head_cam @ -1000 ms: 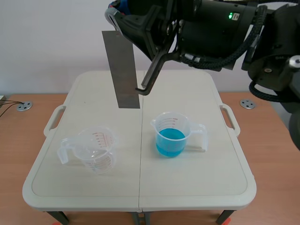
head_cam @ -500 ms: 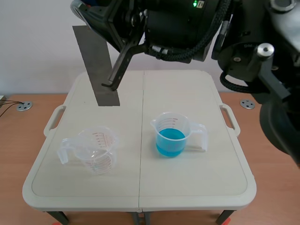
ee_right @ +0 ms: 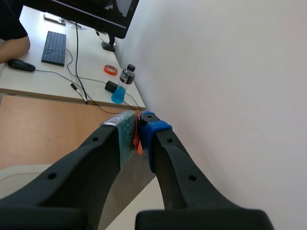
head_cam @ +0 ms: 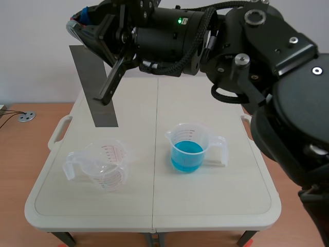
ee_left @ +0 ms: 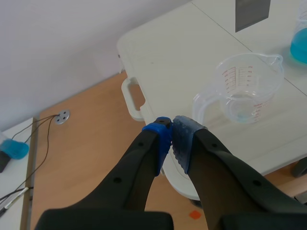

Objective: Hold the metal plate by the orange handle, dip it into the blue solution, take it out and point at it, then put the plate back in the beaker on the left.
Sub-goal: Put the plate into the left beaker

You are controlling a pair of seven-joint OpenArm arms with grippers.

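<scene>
Your left gripper [ee_left: 171, 130] is hovering off the left edge of the white folding table [ee_left: 192, 52], with its blue-padded fingers pressed together on nothing. Ahead of it, the empty clear plastic measuring beaker with red markings [ee_left: 244, 88] is standing upright on the table's left half. Above and behind that beaker, the flat grey metal plate [head_cam: 92, 82] is hanging nearly upright in the air, its lower edge clear of the beaker's rim. Your right gripper [ee_right: 138, 125], reaching across from the right, is pinching the plate's thin orange handle [ee_right: 138, 141] at its top. Further right, the clear beaker of blue solution [head_cam: 187, 149] is sitting on the table's right half, well apart from the plate.
</scene>
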